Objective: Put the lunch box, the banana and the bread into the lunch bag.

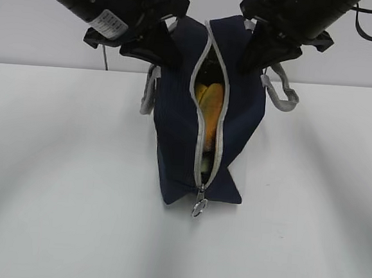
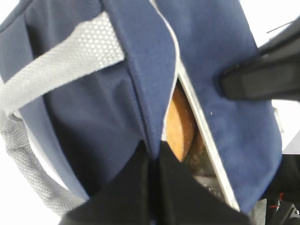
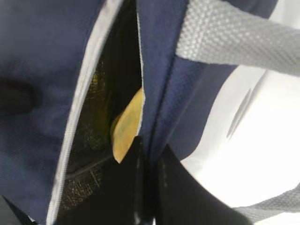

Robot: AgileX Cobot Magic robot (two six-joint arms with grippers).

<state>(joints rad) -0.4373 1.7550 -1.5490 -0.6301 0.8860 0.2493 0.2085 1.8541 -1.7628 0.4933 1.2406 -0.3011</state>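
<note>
The navy lunch bag [image 1: 173, 138] hangs from both my grippers mid-table with its grey zipper open from the top down; the ring pull [image 1: 198, 209] hangs at the bottom. A yellow-orange shape, the banana [image 1: 210, 97], shows through the slit. My left gripper [image 1: 170, 51] is shut on the bag's left zipper edge [image 2: 153, 147], and the golden-brown bread [image 2: 180, 124] lies inside just past it. My right gripper [image 1: 250, 54] is shut on the right zipper edge [image 3: 149, 150], with a yellow piece of banana [image 3: 126, 126] inside beside it. The lunch box is hidden.
Grey webbing handles hang off both sides of the bag, left [image 1: 148, 94] and right [image 1: 281, 92]. The white table [image 1: 60, 187] runs back to a white wall. The right gripper's finger [image 2: 262, 79] shows across the opening in the left wrist view.
</note>
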